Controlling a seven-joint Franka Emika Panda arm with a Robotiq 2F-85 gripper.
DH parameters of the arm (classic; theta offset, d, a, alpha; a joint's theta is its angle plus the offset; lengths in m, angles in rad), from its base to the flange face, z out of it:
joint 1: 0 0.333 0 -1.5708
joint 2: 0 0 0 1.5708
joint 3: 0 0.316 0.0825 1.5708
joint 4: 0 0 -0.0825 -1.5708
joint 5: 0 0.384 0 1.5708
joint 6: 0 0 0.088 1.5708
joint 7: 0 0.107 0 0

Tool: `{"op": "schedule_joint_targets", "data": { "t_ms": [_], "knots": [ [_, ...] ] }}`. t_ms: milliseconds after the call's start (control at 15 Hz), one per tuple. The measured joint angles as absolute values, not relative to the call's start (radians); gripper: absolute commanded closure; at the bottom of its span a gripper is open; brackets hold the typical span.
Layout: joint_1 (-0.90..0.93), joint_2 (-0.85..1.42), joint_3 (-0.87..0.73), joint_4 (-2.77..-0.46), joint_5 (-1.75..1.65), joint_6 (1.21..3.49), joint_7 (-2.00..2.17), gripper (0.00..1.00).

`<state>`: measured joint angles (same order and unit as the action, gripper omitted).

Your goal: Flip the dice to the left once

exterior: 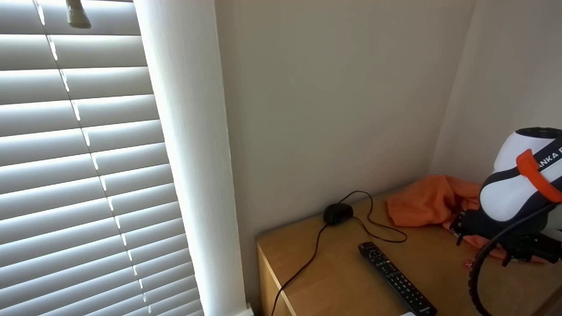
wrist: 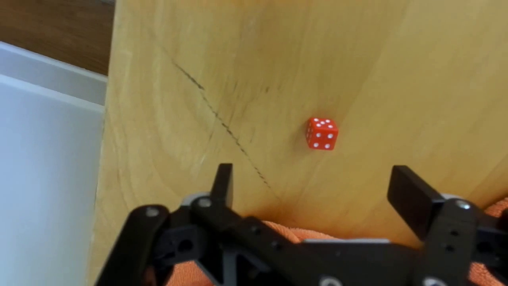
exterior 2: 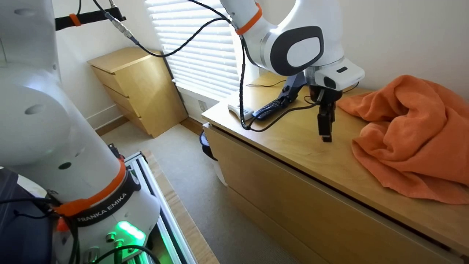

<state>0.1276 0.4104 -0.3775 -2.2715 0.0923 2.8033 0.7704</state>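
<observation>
The blocky black gripper (wrist: 311,174) has its fingers (wrist: 223,184) wide apart, grasping nothing. In the wrist view the die (wrist: 321,134), a red, white-pipped cube, sits ahead of them on scratched, grained wood (wrist: 178,131). Orange cloth (exterior 2: 414,132) lies nearby in soft folds; farther off, a slim remote (exterior: 397,278).

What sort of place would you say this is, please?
Probably a room in a home, perhaps a bedroom, though an office is possible: there are slatted window blinds, a wooden chest of drawers and a remote control.
</observation>
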Motion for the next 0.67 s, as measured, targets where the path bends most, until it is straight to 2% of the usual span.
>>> {"op": "schedule_joint_targets", "data": {
  "t_ms": [333, 667],
  "knots": [
    [-0.013, 0.391, -0.259, -2.208, 0.164, 2.631, 0.666, 0.0],
    [-0.059, 0.39, -0.23, -2.166, 0.196, 2.539, 0.625, 0.0]
  ]
}}
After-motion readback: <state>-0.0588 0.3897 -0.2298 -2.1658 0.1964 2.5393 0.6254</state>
